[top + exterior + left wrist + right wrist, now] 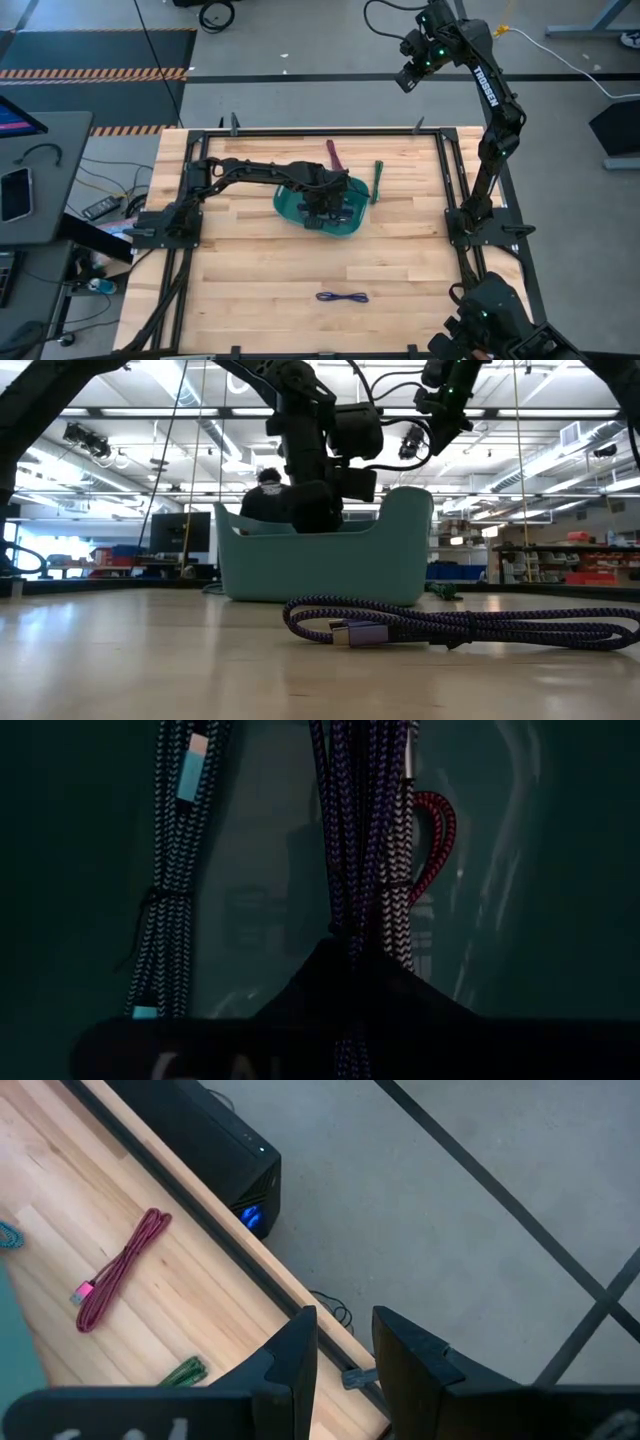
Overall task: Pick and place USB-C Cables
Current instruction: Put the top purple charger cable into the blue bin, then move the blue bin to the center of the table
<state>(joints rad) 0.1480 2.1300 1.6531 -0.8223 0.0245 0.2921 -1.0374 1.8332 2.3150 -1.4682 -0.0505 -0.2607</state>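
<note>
My left gripper [322, 205], down inside the teal bin [290, 207], is clamped on a purple cable [362, 840] about to let it go there, while my right gripper [345, 1355] waits high, part-open and empty.

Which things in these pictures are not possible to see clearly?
- High view: bin contents, covered by the left end effector.
- Low view: cables inside, behind the bin's wall.
- Left wrist view: purple cable runs behind the fingers; grip unclear.
- Right wrist view: green cable cut off by the right end effector.
</note>
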